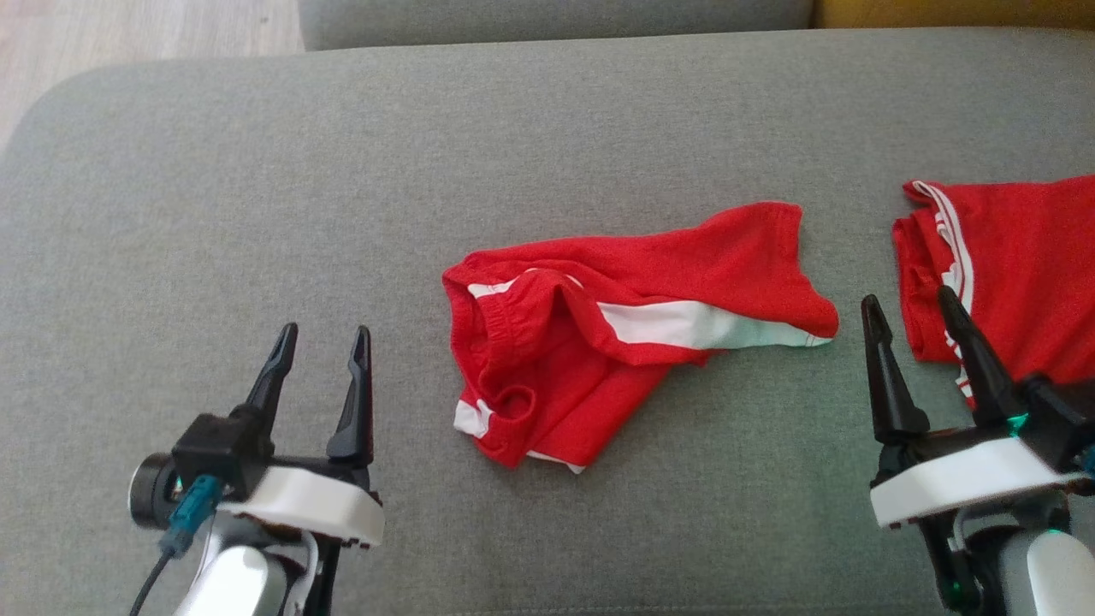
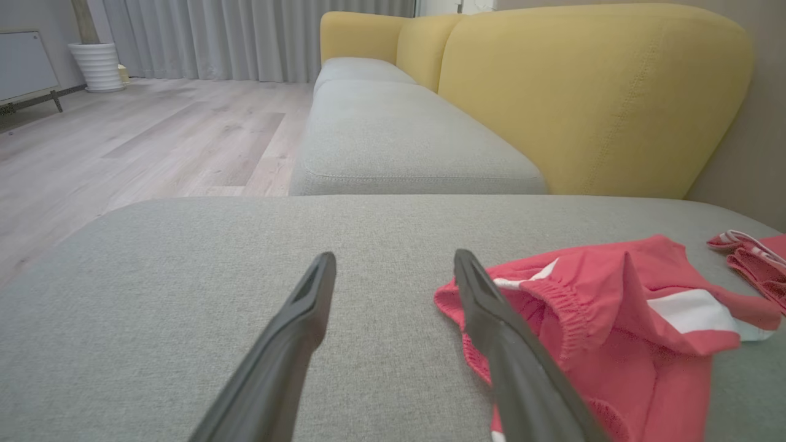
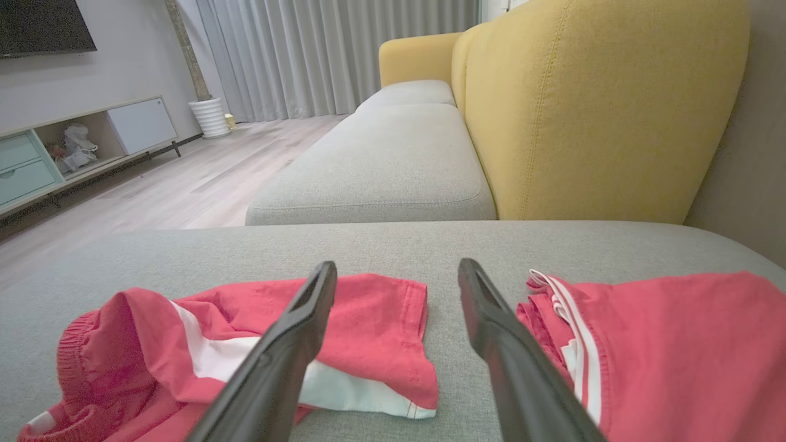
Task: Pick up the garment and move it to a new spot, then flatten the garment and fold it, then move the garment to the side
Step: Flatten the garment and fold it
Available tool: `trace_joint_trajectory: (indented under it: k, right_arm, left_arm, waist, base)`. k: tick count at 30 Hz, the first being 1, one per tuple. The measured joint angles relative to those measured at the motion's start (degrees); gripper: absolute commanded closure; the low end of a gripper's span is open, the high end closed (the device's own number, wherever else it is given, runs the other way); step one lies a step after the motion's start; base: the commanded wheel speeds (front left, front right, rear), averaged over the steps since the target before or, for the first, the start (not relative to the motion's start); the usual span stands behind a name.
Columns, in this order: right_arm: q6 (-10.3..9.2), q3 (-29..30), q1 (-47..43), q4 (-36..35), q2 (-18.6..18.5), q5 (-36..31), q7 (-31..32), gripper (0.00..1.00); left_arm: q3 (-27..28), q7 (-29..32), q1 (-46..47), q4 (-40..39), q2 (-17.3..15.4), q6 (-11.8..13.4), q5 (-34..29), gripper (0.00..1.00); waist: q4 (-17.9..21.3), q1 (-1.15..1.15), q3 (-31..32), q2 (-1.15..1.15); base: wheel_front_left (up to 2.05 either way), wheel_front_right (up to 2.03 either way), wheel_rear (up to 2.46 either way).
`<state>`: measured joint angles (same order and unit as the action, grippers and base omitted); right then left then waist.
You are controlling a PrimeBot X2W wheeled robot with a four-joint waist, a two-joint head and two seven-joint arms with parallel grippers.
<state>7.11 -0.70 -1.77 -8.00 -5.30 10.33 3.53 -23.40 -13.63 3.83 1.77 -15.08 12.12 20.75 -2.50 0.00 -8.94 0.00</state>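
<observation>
L gripper (image 1: pixel 327 329): fingers (image 1: pixel 358 402) apart, nothing between them. The tips sit over bare grey cushion (image 1: pixel 257 171), to the left of the red shorts (image 1: pixel 633 342) and clear of the fabric.

R gripper (image 1: pixel 908 296): fingers (image 1: pixel 885 376) apart, nothing clamped. In the R wrist view they straddle the strip of cushion between the shorts and a second red garment (image 1: pixel 1018 265).

Shorts: lying crumpled at approx. mid-cushion. The elastic waistband is bunched on the side toward the L gripper. A white side stripe runs along the leg, which extends toward the R gripper, and its hem is near the R fingers.

Second red garment: has thin white stripes and lies at the cushion's right side, cut off by the frame edge. It is apart from the shorts, w/ grey fabric between them.

Beyond the cushion: another grey seat (image 2: pixel 399 129), a yellow backrest (image 2: pixel 589 92), a pale wood floor (image 2: pixel 153 141) and grey curtains (image 2: pixel 245 37).

Containers:
- White ribbed pot (image 2: pixel 97 66) on the floor by the curtains, w/ a trunk rising from it.
- Low cabinet (image 3: pixel 37 159) w/ pale green drawers. Its open compartment holds pale items, too small to identify.
</observation>
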Motion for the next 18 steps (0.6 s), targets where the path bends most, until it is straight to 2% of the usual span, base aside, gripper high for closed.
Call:
trace_joint_trajectory:
  k: [14, 18]
  right_arm:
    - [0.0, -0.2, -0.8, -2.4, 1.2, -0.2, 0.6, 0.0]
    - [0.0, -0.2, -0.8, -2.4, 1.3, -0.2, 1.0, 0.0]
  left_arm:
    - [-0.1, 1.5, -1.0, -1.5, -1.1, 0.5, 0.0, 0.0]
    - [-1.9, 3.1, 0.2, -1.6, -0.9, -0.8, 0.0, 0.0]
  waist:
    - [0.8, 0.0, -0.1, 0.0]
    - [0.9, 0.0, -0.7, 0.0]
  base:
    - [0.0, 0.0, 0.0]
    - [0.0, 0.0, 0.0]
